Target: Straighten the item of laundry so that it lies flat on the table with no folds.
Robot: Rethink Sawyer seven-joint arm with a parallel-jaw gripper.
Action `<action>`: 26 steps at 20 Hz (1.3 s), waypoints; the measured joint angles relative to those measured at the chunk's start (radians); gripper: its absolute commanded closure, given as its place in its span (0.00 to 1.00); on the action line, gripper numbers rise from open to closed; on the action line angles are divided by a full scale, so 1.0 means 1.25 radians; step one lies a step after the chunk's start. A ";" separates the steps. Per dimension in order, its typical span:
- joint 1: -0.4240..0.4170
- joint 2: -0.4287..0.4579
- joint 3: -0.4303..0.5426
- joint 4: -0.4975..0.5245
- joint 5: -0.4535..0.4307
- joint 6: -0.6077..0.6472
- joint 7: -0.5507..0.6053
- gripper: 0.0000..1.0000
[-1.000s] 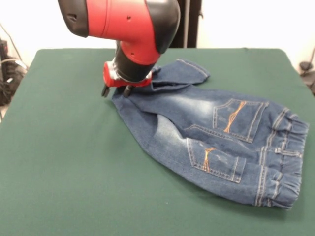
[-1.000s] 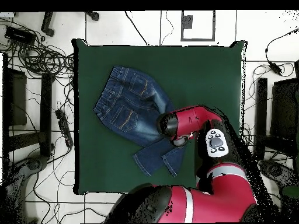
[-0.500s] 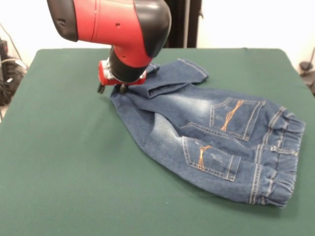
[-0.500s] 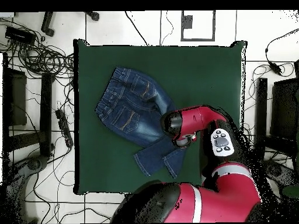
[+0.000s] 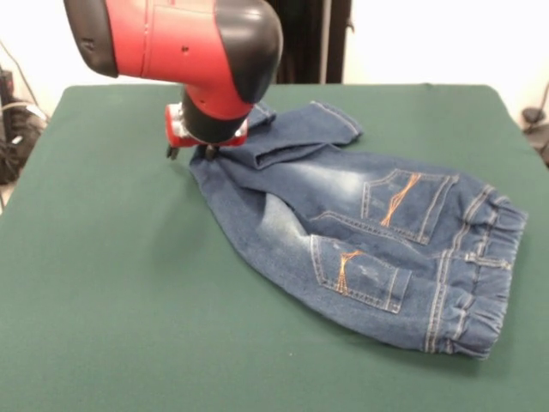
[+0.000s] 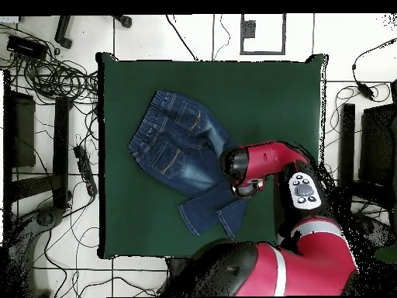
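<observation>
Jeans (image 5: 360,232) are lying on the green table (image 5: 129,300), back pockets facing up, gathered waistband (image 5: 476,275) out toward one side edge and the legs running in toward the middle, with one leg (image 5: 296,129) folded over so it's definitely not flat. The red and black arm (image 5: 171,43) hangs right over the leg end, and its hand (image 5: 190,151) is down at the edge of the denim. Can't tell if it's pinching the cloth or not, since the wrist hides most of it.
</observation>
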 measured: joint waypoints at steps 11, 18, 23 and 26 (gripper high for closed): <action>-0.051 0.011 0.024 0.000 0.011 0.047 -0.011 0.00; -0.052 0.018 0.025 0.000 0.010 0.065 -0.011 0.00; -0.054 0.021 0.027 0.000 0.010 0.078 -0.011 0.00; -0.055 0.022 0.028 0.000 0.010 0.080 -0.011 0.00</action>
